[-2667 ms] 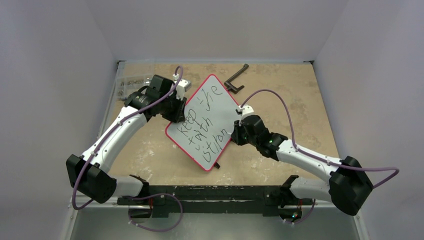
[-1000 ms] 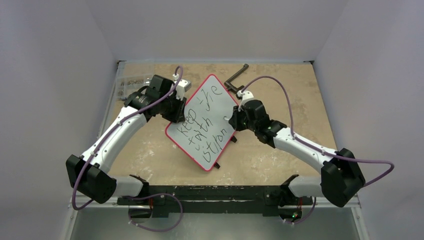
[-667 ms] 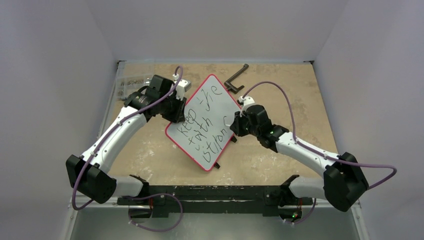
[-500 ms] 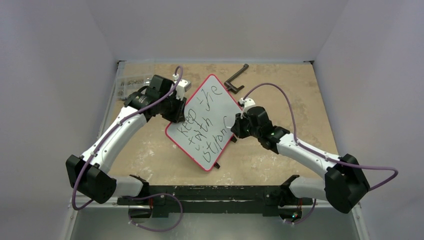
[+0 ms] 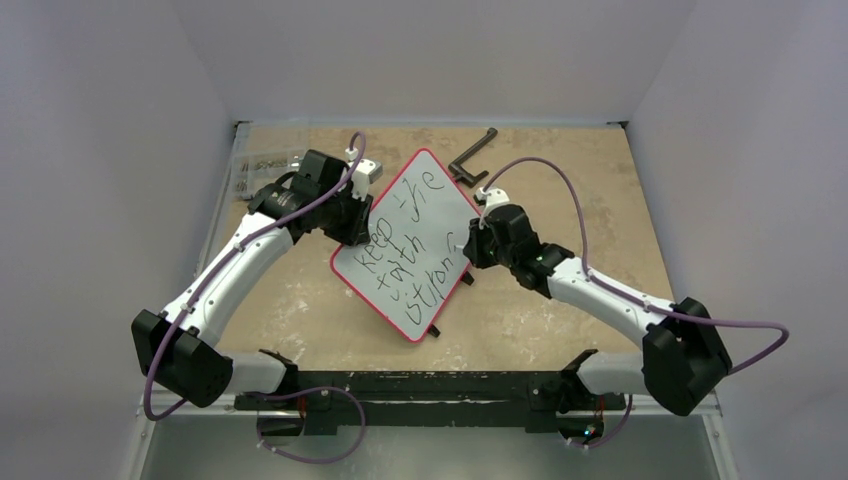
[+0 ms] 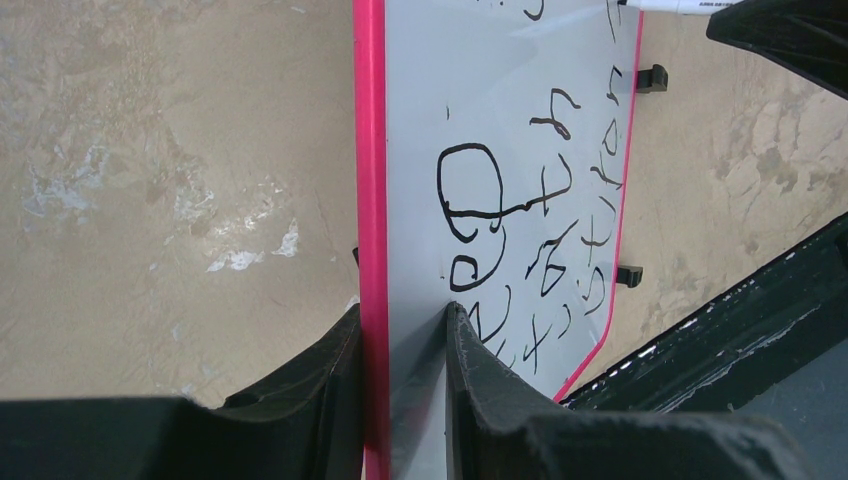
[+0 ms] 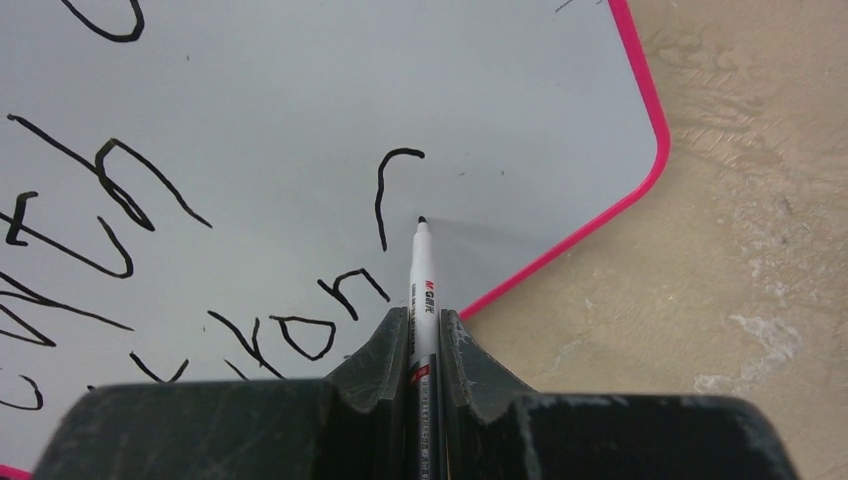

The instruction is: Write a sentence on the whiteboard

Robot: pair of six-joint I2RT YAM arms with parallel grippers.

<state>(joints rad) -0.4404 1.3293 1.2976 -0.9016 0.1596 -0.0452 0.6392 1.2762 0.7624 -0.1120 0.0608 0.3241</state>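
Right claw [image 7: 424,316]: closed tight on a white marker [image 7: 421,275]; the barrel runs straight out between the fingers, tip leading.
Marker tip: at the board face, just right of the lower part of a hooked stroke [image 7: 384,195]. Contact cannot be confirmed.
Hooked stroke: stands just past the "n" that ends the bottom line; judged to be the start of a final letter.
Deciding relation: the writing spot lies dead ahead of the right claw, along the marker's long axis. Bare board remains between the tip and the rounded red corner to its right. The right arm is the nearer one.
Left claw [image 6: 400,322]: narrow, pinched across the red rim on the opposite edge, one finger on the face and one behind.
Whiteboard [image 5: 436,208]: set diamond-wise mid-desk between the two arms.
Sentence [image 5: 398,262]: three black lines, roughly "keep the faith stron".
Stage (judgement): last letter in hand, task nearly complete.
Risk (judgement): little room before the corner, so a long stroke could run off the rim.
Desk [image 5: 580,200]: a dark angled tool [image 5: 472,160] lies beyond the board's far corner, apart from it.
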